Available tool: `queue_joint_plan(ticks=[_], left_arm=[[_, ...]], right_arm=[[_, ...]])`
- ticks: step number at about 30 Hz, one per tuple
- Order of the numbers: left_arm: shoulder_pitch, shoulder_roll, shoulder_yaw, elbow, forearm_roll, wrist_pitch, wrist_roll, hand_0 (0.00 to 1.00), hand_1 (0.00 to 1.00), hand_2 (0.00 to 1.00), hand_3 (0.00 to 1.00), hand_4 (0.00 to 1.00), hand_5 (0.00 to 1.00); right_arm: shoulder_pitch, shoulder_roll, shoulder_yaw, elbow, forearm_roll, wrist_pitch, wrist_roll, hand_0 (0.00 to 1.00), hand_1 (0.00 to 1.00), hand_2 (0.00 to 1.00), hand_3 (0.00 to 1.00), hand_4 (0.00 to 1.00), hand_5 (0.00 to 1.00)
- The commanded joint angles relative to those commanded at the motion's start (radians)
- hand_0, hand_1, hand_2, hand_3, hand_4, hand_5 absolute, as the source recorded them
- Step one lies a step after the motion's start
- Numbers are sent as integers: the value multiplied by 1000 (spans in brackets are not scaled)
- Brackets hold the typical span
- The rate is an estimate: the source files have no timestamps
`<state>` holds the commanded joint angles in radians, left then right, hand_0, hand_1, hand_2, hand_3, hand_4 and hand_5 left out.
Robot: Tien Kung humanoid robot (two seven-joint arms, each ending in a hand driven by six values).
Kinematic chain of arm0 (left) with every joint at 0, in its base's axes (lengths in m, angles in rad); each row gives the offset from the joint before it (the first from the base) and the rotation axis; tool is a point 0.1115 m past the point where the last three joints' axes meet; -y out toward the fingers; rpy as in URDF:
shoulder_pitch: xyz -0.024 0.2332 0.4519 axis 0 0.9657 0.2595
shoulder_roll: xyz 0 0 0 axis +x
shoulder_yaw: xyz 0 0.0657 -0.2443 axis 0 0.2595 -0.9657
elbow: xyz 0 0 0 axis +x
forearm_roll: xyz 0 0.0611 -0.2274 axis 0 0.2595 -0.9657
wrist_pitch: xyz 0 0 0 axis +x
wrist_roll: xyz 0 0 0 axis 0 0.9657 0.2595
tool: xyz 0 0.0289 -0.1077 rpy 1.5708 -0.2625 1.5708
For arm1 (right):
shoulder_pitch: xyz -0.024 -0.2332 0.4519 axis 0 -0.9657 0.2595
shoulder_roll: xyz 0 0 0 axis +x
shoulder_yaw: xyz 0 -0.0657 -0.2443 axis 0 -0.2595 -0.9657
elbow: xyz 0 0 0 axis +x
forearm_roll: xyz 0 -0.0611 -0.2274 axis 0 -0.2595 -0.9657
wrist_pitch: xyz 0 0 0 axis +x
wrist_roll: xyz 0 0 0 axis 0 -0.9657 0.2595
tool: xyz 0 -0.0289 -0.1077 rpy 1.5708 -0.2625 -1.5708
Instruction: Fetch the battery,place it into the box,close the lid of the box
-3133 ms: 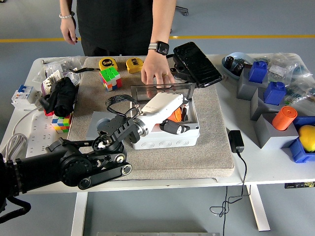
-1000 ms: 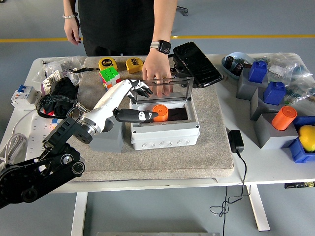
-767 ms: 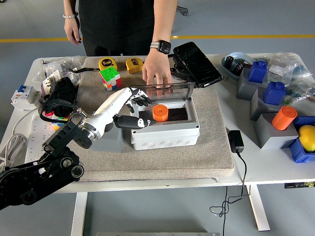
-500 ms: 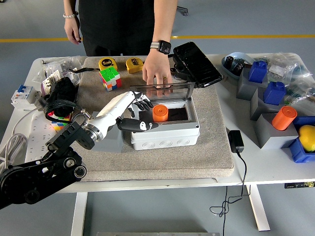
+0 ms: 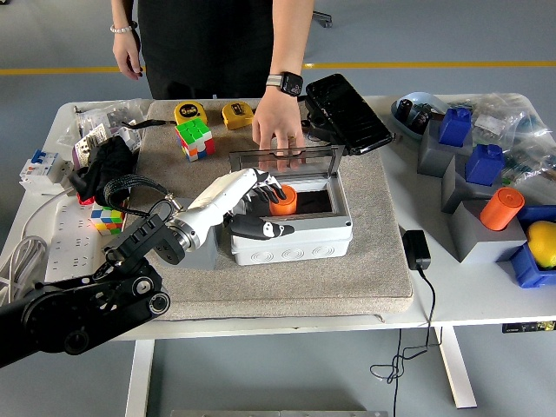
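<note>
The orange battery (image 5: 284, 199) stands upright inside the open white box (image 5: 295, 234) on the grey mat. The box's clear lid (image 5: 285, 162) stands raised at the back. A person's hand (image 5: 276, 130) rests on the lid's top edge. My left hand (image 5: 265, 208) reaches over the box's left side with fingers spread, close beside the battery and holding nothing. The thumb (image 5: 262, 230) lies over the box's front left rim. My right arm is out of view.
A grey block (image 5: 201, 249) sits left of the box, under my forearm. Rubik's cubes (image 5: 195, 139) and tape measures (image 5: 188, 112) lie at the back left. A black tablet (image 5: 349, 113) lies behind the box. Blue and grey holders with an orange cylinder (image 5: 502, 208) stand at right.
My left hand let go of the battery inside the box, drew back to the left, then moved right again over the box's left side. The person's hand stayed on the lid.
</note>
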<state>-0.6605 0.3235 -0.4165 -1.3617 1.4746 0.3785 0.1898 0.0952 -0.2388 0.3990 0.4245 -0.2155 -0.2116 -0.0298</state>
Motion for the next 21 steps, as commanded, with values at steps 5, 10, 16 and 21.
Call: queue_joint_plan(ticks=[5, 10, 16, 21], left_arm=[[-20, -13, 19, 13, 2, -2, 5, 361, 545, 567, 562, 959, 343], [-42, -30, 38, 30, 2, -4, 9, 363, 545, 567, 561, 956, 341], [-68, -54, 62, 45, -3, -4, 7, 364, 545, 568, 562, 957, 346], [-83, -73, 71, 51, -7, 0, 1, 364, 545, 568, 562, 957, 346]], right_arm=[[0, 0, 2, 0, 1, 0, 0, 609, 637, 606, 569, 913, 471], [3, -1, 2, 1, 1, -1, 0, 609, 637, 606, 569, 914, 472], [3, -1, -1, 1, 1, -1, 0, 609, 638, 605, 569, 914, 472], [3, -1, -5, 1, 2, -1, 1, 609, 638, 605, 569, 914, 472]])
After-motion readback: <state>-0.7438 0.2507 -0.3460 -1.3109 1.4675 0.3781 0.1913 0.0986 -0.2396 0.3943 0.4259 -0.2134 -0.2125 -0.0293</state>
